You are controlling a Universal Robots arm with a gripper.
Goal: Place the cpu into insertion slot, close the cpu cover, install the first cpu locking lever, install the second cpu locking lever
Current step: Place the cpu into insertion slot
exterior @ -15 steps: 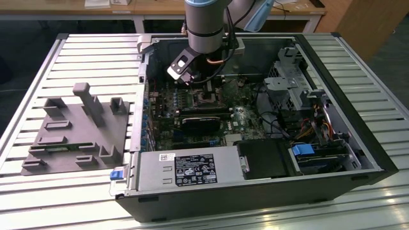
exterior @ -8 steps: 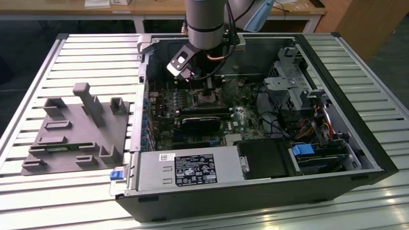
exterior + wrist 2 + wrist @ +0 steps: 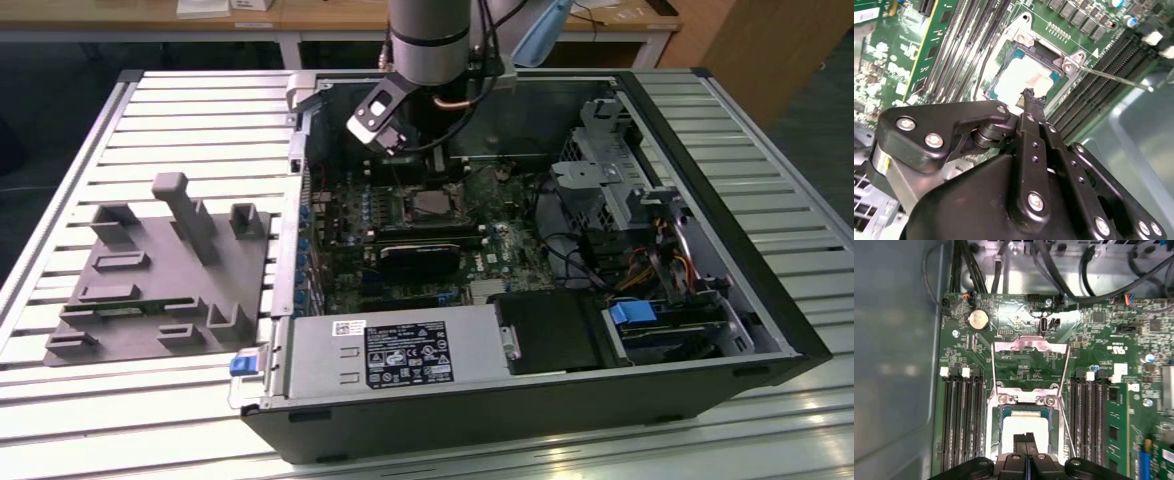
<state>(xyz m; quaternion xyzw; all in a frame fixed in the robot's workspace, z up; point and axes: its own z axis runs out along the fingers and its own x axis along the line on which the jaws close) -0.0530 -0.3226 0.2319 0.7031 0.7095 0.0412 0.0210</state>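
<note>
The gripper (image 3: pixel 1026 436), fingers pressed together and empty, hovers just over the cpu (image 3: pixel 1015 426) seated in the insertion slot (image 3: pixel 1004 412). The chip is probably light, stiff and fragile, so it is best held by its edges.

The light came from overhead, as far as I could judge. In the exterior view the slatted table (image 3: pixel 134 420) glared almost white along its near edge and near corners, while the inside of the computer case (image 3: pixel 534 420) sat dim and shadowed. In both wrist views the cpu (image 3: pixel 1024 75) (image 3: pixel 1026 426) top burned out to flat white. In the first wrist view a bright patch lay on the motherboard (image 3: pixel 1094 340) close to one edge, and the case wall (image 3: pixel 894 365) carried pale, milky reflections. In the second wrist view the gripper (image 3: pixel 1029 95) read near-black, with small highlights on its screws (image 3: pixel 1035 201).
</note>
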